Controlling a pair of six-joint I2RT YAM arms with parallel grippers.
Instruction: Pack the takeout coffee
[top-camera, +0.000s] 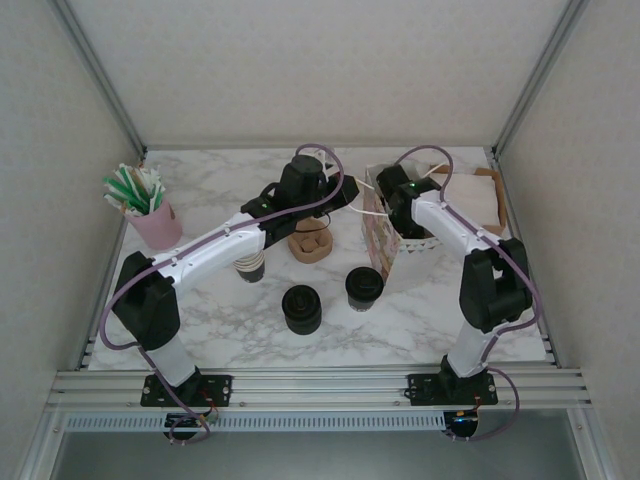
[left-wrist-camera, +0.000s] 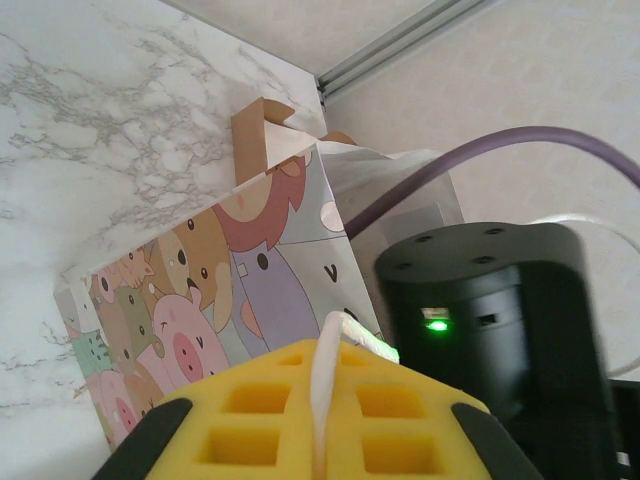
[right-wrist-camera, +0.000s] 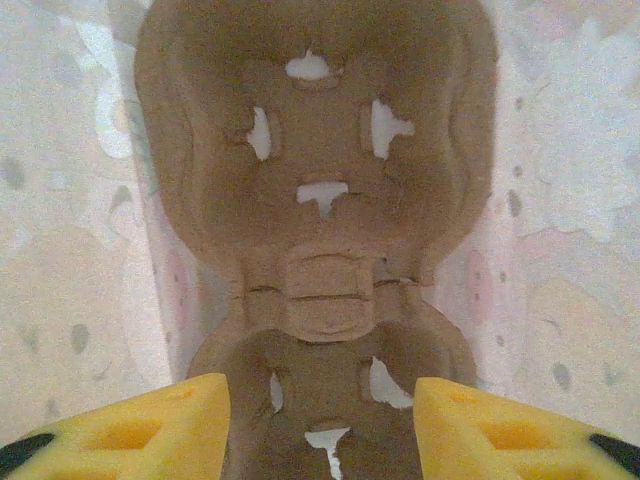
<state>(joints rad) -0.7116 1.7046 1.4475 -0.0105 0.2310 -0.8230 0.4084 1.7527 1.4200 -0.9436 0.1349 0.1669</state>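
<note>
Two arms meet at the cartoon-print paper bag, which stands on the marble bench right of centre. The left fingers are pressed together on the bag's white handle, holding its mouth up. The right fingers are down inside the bag, moderately apart with nothing between them. Beyond them lies a brown pulp cup carrier, framed by the bag's pale inner walls.

The takeout coffee, black-lidded, stands upright on the bench just in front of the bag. Neither arm is touching it, and a stack of black lids sits near it on the left.

The step in hand looks like seating the carrier in the bag; the coffee itself is not yet packed. The next move probably calls for the right arm to rise straight out without snagging the bag's wall. It would then grip the cup's body below the lid, keep it level, and lower it into a carrier well while the left holds the mouth open.
</note>
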